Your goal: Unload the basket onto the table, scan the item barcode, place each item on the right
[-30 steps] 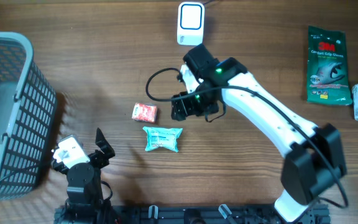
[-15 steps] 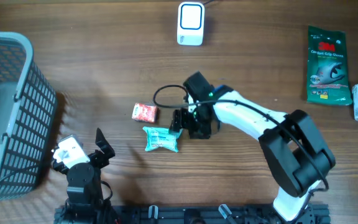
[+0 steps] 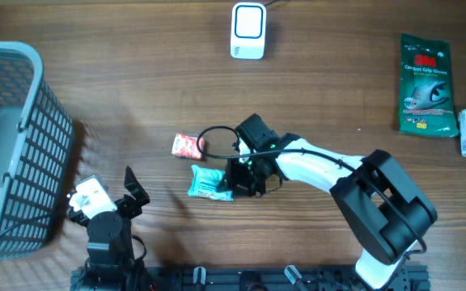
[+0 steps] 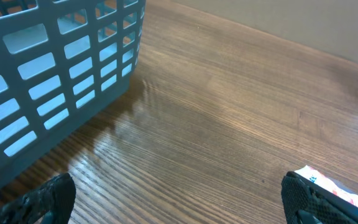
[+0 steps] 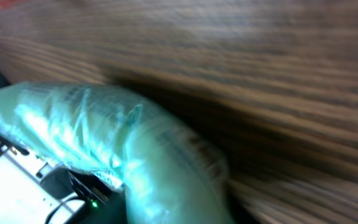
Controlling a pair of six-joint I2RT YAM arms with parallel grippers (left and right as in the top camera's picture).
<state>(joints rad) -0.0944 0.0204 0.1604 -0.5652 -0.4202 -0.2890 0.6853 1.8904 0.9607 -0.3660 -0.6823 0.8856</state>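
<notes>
My right pincer (image 3: 231, 183) clenches the crinkly teal plastic packet (image 3: 206, 182) on the wooden counter (image 3: 136, 97); my left pincer (image 4: 179, 199) gapes, released.

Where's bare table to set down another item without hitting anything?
Widest bare wood: between the scanner and the green glove pack, above the right arm. Also between the basket and the orange packet. Crowded: centre, where the right gripper sits at the teal packet.

Right arm (image 3: 322, 166) reaches leftward, right claw (image 3: 237, 179) pointed down; left claw (image 3: 133, 187) sits spread wide.
</notes>
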